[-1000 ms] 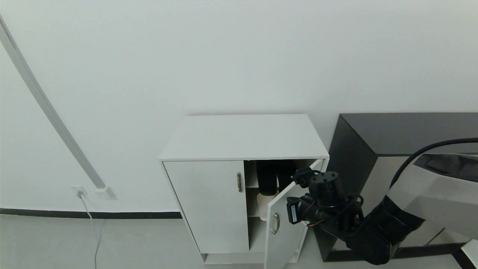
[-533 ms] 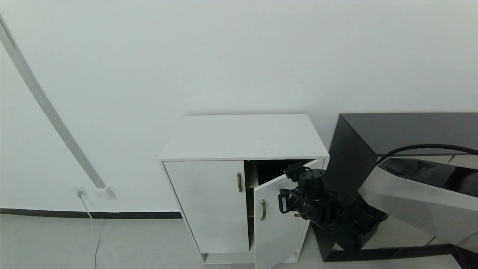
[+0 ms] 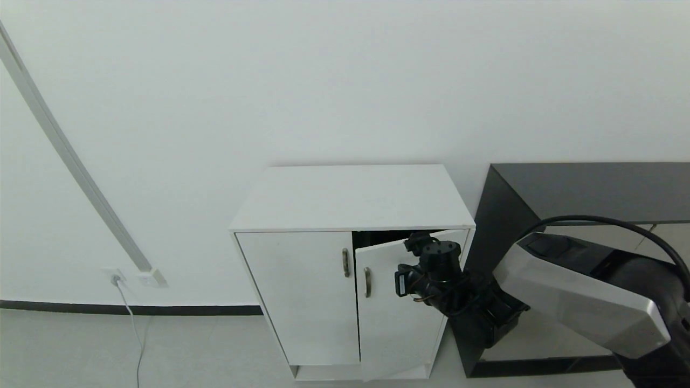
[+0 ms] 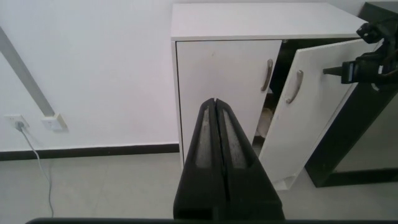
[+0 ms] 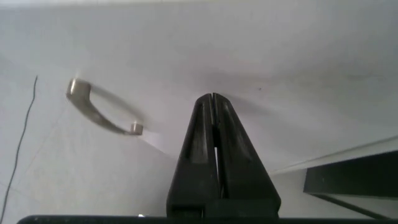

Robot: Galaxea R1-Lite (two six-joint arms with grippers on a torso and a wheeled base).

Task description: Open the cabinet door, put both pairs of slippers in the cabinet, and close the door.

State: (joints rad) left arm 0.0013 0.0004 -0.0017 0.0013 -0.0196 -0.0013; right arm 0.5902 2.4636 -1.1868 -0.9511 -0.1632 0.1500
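The left gripper was held well back from the cabinet, facing its front. Its jaws were shut together on nothing.

The left door was shut flat. The right door was nearly closed but stood ajar at a slight angle. A dark gap was left along its top edge and a narrow slit beside its handle.

The right gripper was set against the outer face of that door, near the top edge, between the handle and the hinge side. Its jaws were closed to a thin line and held nothing. The door was judged to be pushed with the tips, not gripped.

The opening step was judged done. The slippers were taken to be stowed inside already, since the door was so nearly shut. This could not be confirmed through the gap, where only a pale shape was glimpsed, too little to be named.

The task was therefore judged to be at its last step. What was left was the final part of the swing, until the right door lay flush with the left one.
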